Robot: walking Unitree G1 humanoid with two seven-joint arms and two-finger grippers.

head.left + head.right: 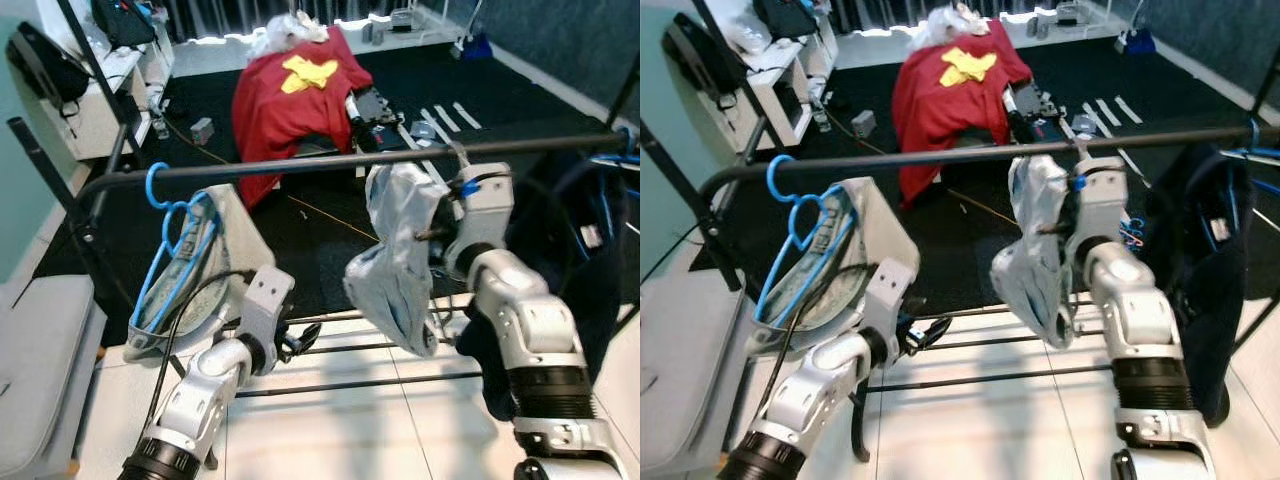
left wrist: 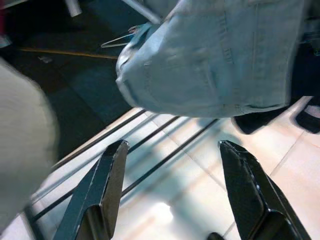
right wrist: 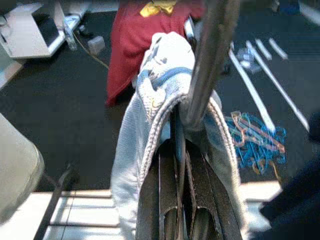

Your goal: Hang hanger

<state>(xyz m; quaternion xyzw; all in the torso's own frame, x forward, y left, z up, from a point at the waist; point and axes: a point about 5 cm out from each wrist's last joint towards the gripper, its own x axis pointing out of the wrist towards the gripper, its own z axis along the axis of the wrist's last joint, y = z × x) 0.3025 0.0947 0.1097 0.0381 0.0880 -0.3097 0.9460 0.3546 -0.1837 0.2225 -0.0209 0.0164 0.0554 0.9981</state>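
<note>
Hanger (image 3: 176, 131) with pale jeans (image 1: 400, 255) draped over it sits up at the black rail (image 1: 330, 160), pinched in the right gripper (image 3: 181, 150), fingers closed tight on it (hook itself hard to make out). Left gripper (image 2: 172, 187) hangs low w/ fingers spread wide, nothing between them, above the tile floor (image 2: 165, 200). A blue hanger hangs at the rail's left end; red cloth (image 1: 290, 100) lies beyond.
</note>
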